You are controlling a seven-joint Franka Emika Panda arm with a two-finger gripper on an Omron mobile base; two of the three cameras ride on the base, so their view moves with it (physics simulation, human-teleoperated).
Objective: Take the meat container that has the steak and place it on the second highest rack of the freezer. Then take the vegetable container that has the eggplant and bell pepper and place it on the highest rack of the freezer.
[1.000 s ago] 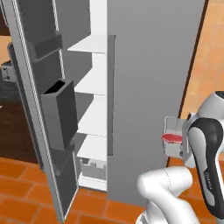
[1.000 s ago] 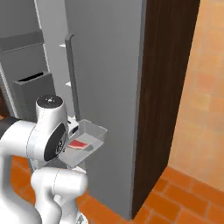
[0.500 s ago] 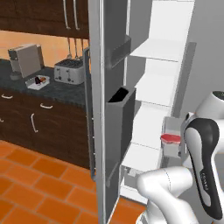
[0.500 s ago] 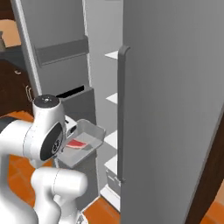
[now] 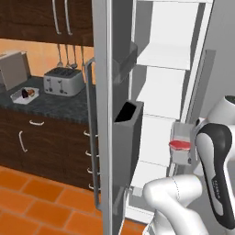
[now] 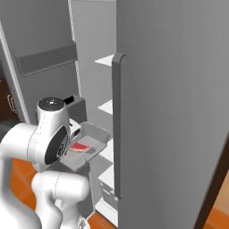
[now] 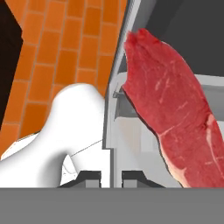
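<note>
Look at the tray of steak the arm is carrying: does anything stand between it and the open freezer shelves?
Nothing visible does. The tool is shut on the meat container with the steak in it. The freezer door is swung wide, and the white shelves lie open just beyond the tray, with no object between them.

Glossy white arm (image 5: 176, 202); dark joints

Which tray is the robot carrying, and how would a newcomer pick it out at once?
Start at the tall grey freezer, its door swung open on white shelves. In front of those shelves the white arm's gripper is shut on the rim of a pale grey meat container. A flat red steak lies in it, unlike the small tray on the dark counter by the toaster.
</note>
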